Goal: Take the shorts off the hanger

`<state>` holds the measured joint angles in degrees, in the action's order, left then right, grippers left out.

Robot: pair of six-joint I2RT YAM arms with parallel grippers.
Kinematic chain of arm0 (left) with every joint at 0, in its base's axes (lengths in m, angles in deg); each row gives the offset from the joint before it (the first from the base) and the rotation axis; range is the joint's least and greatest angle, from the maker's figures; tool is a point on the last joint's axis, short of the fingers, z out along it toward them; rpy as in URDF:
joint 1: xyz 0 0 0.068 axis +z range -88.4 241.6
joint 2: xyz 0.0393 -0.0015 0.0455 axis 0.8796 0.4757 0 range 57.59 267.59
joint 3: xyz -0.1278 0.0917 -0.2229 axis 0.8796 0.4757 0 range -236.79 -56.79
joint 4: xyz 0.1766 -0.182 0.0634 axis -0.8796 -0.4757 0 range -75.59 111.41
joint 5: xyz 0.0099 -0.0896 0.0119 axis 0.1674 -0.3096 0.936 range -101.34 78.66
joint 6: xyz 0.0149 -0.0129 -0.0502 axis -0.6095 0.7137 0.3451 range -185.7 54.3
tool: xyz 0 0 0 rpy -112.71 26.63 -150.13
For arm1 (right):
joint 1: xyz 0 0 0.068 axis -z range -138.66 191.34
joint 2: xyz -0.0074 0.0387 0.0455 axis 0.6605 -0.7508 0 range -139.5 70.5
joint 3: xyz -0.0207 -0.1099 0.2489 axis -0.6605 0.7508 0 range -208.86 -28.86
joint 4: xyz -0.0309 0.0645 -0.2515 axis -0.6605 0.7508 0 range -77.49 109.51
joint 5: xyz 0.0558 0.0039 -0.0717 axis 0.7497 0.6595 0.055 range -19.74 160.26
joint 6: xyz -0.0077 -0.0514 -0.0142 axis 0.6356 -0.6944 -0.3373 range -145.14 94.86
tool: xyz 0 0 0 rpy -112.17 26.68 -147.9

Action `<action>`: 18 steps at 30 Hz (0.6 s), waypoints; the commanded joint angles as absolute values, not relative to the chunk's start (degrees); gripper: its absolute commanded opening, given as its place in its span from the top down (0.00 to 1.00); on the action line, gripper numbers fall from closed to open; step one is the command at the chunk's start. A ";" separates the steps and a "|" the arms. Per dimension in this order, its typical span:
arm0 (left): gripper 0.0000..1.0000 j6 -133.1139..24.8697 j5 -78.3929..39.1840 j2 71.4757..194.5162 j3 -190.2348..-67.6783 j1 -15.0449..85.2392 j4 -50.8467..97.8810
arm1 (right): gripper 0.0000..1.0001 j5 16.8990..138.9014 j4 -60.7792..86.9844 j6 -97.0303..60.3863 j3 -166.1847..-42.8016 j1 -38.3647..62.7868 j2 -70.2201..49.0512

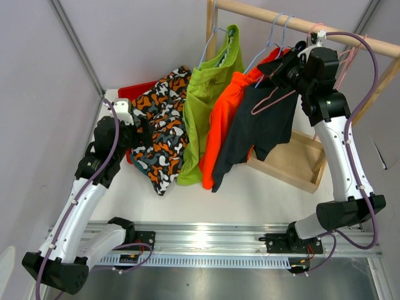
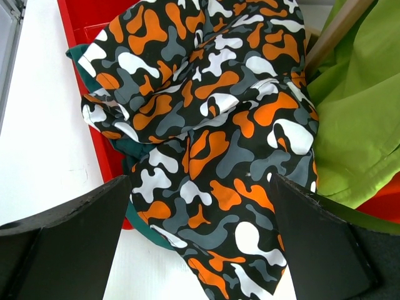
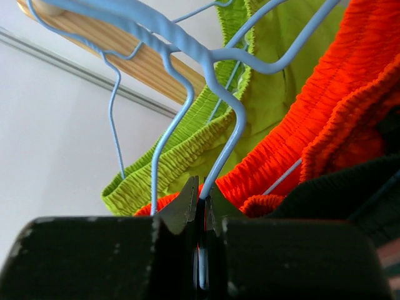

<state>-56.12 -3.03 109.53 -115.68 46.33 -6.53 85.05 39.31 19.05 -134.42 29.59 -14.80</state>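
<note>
Teal shorts point(image 2: 76, 57) (mostly under camouflage pair point(image 2: 212, 144))

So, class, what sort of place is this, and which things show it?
Probably a robotics lab test cell: plain panel walls, a left arm and right arm bolted to an aluminium rail, and a wooden rack staged with shorts on wire hangers.

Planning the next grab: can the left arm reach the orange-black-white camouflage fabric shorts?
Probably yes: the left gripper hangs open directly over the orange-black-white camouflage fabric shorts, with nothing covering them.
</note>
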 commanded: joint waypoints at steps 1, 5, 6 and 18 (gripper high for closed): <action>0.01 -55.33 -4.05 108.65 -114.88 45.95 -3.02 | 1.00 82.04 36.85 17.75 -135.91 29.21 -14.50; 0.01 -55.51 -4.40 108.66 -114.71 45.95 -2.76 | 1.00 81.25 37.82 16.97 -136.43 29.30 -13.00; 0.01 -55.51 -4.49 108.48 -114.79 45.95 -2.84 | 1.00 80.81 38.60 16.88 -136.79 29.30 -12.56; 0.01 -58.85 3.50 107.15 -125.23 27.33 -4.69 | 1.00 83.70 42.74 19.42 -146.97 29.30 -8.69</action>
<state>-57.36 -0.49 106.78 -119.42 31.73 -6.14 81.96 46.40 18.98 -141.02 29.39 -12.37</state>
